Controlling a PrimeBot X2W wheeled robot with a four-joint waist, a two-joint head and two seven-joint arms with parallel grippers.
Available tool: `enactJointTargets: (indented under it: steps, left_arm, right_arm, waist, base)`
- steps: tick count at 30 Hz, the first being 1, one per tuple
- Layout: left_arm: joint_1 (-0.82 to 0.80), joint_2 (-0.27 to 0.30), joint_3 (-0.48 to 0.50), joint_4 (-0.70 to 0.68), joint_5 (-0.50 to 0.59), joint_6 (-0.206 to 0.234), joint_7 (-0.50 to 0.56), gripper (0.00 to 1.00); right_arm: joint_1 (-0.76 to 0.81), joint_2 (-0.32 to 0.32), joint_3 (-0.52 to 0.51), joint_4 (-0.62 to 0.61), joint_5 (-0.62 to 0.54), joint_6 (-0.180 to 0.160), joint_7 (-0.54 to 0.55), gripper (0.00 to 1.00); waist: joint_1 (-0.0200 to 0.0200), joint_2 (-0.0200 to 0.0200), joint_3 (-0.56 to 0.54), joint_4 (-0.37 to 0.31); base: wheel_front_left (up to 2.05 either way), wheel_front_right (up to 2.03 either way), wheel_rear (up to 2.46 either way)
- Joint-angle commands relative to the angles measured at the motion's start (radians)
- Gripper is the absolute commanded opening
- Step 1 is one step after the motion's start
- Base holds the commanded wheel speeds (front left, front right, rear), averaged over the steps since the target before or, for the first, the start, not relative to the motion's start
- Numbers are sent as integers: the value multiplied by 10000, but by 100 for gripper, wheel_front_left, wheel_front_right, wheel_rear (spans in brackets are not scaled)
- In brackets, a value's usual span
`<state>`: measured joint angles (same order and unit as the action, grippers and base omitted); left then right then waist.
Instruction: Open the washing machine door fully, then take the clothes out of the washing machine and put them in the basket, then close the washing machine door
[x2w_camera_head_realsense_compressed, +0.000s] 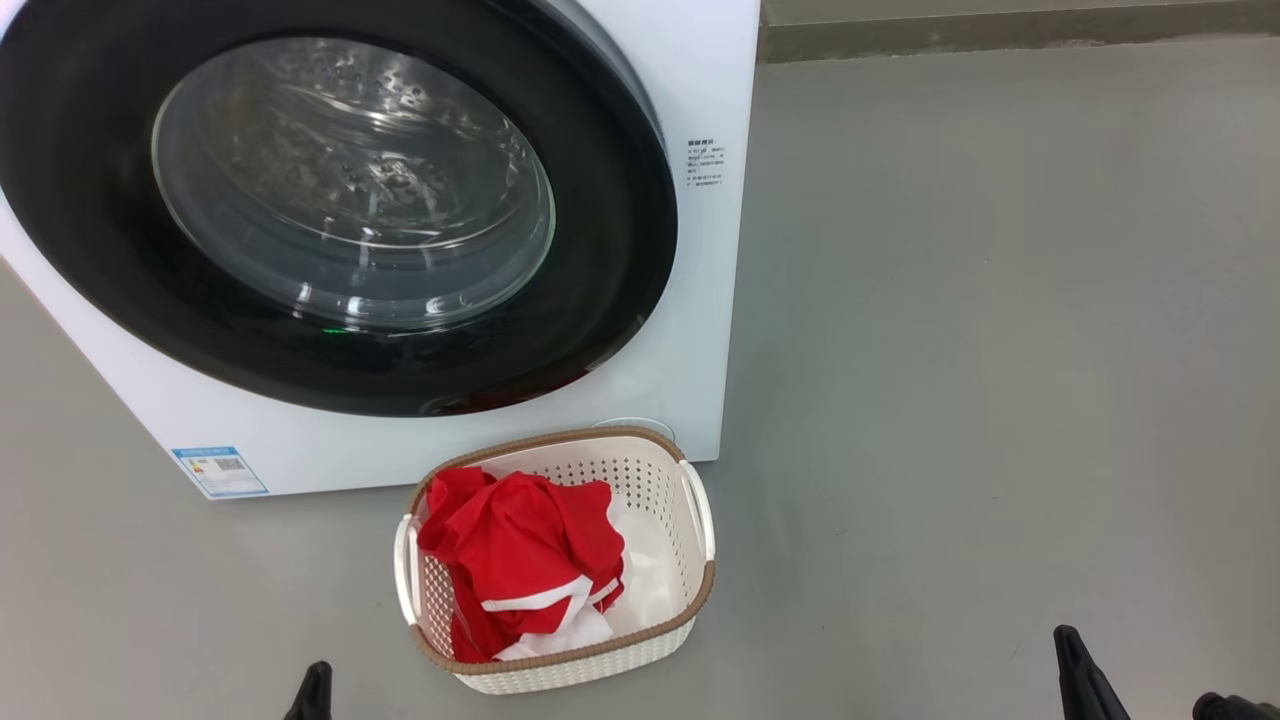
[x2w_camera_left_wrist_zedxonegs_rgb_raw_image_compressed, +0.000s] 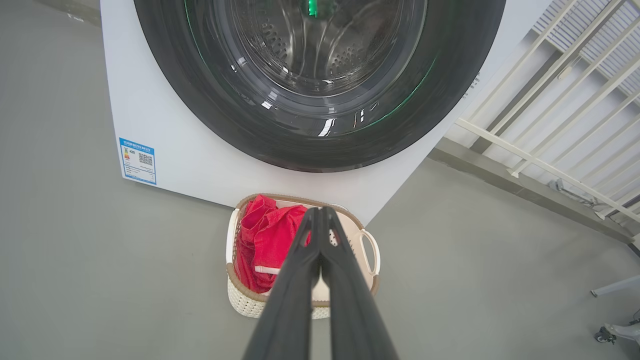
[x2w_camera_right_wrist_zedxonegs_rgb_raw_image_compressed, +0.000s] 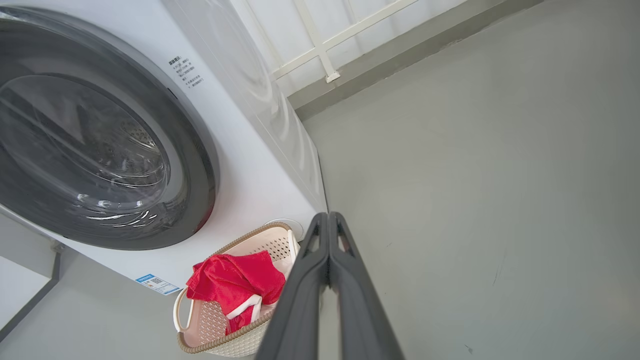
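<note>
The white washing machine (x2w_camera_head_realsense_compressed: 700, 330) stands at the upper left, and its round black-rimmed door (x2w_camera_head_realsense_compressed: 340, 200) lies flat against its front, glass bowl at the centre. Right before the machine sits the cream basket (x2w_camera_head_realsense_compressed: 690, 590) with the red, white-trimmed clothes (x2w_camera_head_realsense_compressed: 520, 555) heaped in it. The left wrist view has my left gripper (x2w_camera_left_wrist_zedxonegs_rgb_raw_image_compressed: 320, 212) shut and empty above the basket (x2w_camera_left_wrist_zedxonegs_rgb_raw_image_compressed: 372, 280) and clothes (x2w_camera_left_wrist_zedxonegs_rgb_raw_image_compressed: 265, 240). My right gripper (x2w_camera_right_wrist_zedxonegs_rgb_raw_image_compressed: 328, 217) is shut and empty too, to the right of the basket (x2w_camera_right_wrist_zedxonegs_rgb_raw_image_compressed: 227, 340). Fingertips (x2w_camera_head_realsense_compressed: 315, 690) of the left and fingertips (x2w_camera_head_realsense_compressed: 1075, 665) of the right poke up at the head view's bottom edge.
Grey floor (x2w_camera_head_realsense_compressed: 1000, 350) spreads out to the right of the machine. A white railing (x2w_camera_left_wrist_zedxonegs_rgb_raw_image_compressed: 550, 115) and a low kerb run behind it. A blue label (x2w_camera_head_realsense_compressed: 220, 470) marks the machine's lower left corner. A pale stand's foot with a wheel (x2w_camera_left_wrist_zedxonegs_rgb_raw_image_compressed: 607, 334) rests at the far right.
</note>
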<state>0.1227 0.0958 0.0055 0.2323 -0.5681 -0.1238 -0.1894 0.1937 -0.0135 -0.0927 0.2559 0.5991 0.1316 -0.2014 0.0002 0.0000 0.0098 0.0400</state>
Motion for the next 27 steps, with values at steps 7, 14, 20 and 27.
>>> enactJointTargets:
  steps: [7,14,20,27]
  left_arm:
    - [-485,54,229,-170,-845,-15,219,0]
    - [-616,19,289,-149,-1535,-19,420,0]
    - [-709,-6,332,-134,-2027,-22,564,0]
    - [-841,-41,393,-113,-2719,-26,766,0]
  right_arm:
    - [-569,-186,18,-211,886,-2,200,0]
    - [-744,-215,25,-205,1568,-3,393,0]
    - [-868,-235,27,-200,2053,-3,533,0]
    - [-1043,-261,28,-194,2733,-4,732,0]
  waist:
    - [-2,0,-5,-28]
    - [-2,0,-9,-55]
    - [-2,0,-13,-74]
    - [-2,0,-17,-101]
  base:
    - [0,0,0]
    - [0,0,0]
    - [0,0,0]
    - [0,0,0]
